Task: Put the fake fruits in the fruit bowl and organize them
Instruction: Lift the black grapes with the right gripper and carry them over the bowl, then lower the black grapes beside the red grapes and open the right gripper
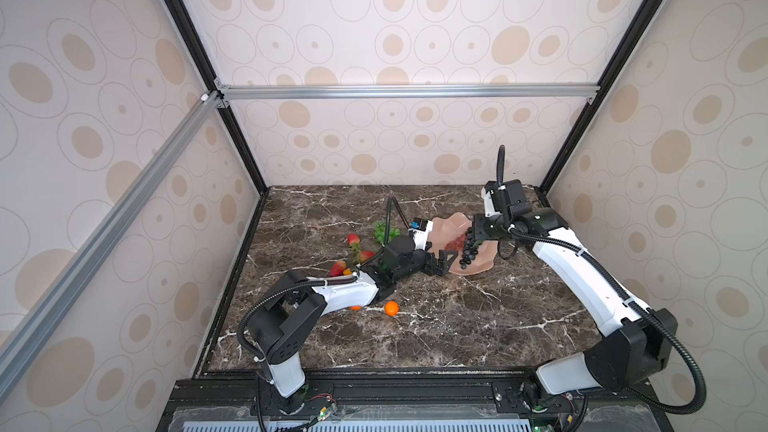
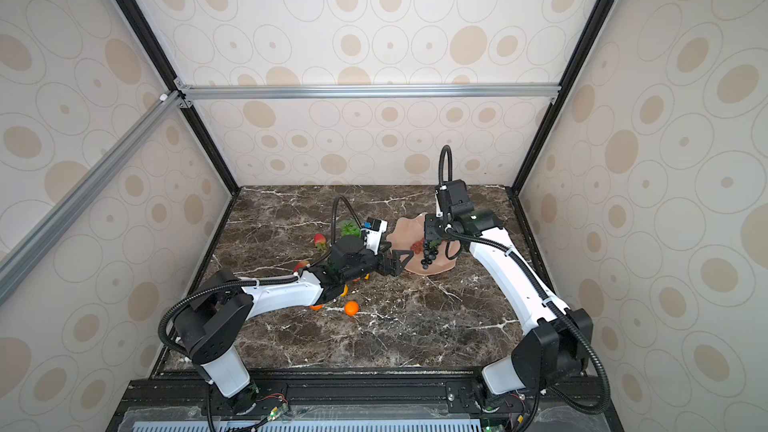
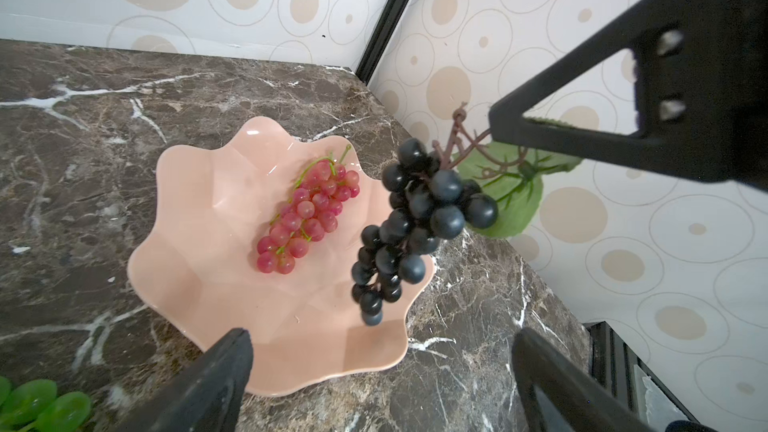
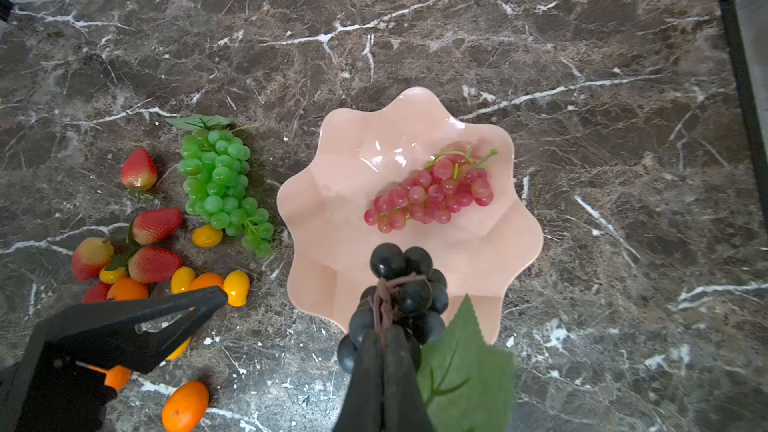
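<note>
Marble top: dark veined slab point(image 1: 436, 326) boxed in by spotted walls, and the action sits right over the dish.
Right gripper: right gripper point(image 4: 384, 338) is pinched tight on the brown stem point(image 4: 380, 297) of the black grape bunch point(image 4: 399, 280), with the leaf point(image 4: 465, 359) flopping beside the fingers.
Black grapes: dangling over the fruit bowl point(image 4: 332, 201) at its rim on the right arm's side, lowest berries apparently clear of the dish.
Handling: looks light and floppy, a loose cluster likely to swing. The glossy berries would slip, so the stem is the sensible hold.
Left gripper: left gripper point(image 3: 380, 336) is spread wide and empty, poised at the bowl's opposite edge.
Red grapes: red grape bunch point(image 4: 432, 193) lies inside the bowl, off-centre, just beyond the hanging bunch.
Open room: bare pink floor beside the red bunch, so there's landing space.
Outside the bowl: green grape bunch point(image 4: 220, 184) just beside it on the left arm's side, with strawberries point(image 4: 156, 224), kumquats point(image 4: 237, 286) and tangerines point(image 1: 391, 308) farther out.
Edges: the wavy raised rim must be cleared, and the left fingers crowd one side.
</note>
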{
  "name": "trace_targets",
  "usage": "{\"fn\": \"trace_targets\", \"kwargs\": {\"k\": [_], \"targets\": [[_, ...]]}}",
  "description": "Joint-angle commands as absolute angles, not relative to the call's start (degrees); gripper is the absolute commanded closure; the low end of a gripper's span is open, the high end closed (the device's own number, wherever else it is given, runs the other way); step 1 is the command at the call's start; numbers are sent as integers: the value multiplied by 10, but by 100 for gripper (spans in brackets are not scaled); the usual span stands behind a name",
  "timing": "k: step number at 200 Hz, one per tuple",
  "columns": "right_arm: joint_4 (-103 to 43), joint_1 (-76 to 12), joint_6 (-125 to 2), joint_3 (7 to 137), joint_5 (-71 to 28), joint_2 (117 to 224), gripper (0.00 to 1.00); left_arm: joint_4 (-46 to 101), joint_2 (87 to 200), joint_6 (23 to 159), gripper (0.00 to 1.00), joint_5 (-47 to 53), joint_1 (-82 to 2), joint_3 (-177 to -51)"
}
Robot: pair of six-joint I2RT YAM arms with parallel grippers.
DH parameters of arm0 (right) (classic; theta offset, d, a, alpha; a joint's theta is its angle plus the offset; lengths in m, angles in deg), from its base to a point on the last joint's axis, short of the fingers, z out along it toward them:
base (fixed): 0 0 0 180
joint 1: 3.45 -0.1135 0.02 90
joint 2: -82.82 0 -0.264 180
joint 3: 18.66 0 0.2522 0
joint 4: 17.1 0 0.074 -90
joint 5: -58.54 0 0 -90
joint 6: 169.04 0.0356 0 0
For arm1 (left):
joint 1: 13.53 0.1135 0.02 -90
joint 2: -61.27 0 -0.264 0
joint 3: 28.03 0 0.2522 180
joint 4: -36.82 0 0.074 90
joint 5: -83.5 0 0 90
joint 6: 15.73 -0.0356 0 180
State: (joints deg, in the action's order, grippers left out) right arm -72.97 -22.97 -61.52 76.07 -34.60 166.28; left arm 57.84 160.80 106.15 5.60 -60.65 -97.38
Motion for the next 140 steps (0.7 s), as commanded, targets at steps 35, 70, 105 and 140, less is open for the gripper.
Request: {"fn": "trace_targets", "kwargs": {"k": [35,70,105,140], "targets": [[-695,-210,-611,731,-329,1710,100,560,1626,1055,2,62,-611,-1010],[-691,-183,-625,728,-324,1736,100,551,1636,1054,2,65,-615,-1020],[-693,-153,-632,728,-316,1760,100,533,1651,1056,2,65,-617,-1036],[-686,-132,-640,734,-321,1782,100,524,1659,1055,2,65,-619,-1047]]}}
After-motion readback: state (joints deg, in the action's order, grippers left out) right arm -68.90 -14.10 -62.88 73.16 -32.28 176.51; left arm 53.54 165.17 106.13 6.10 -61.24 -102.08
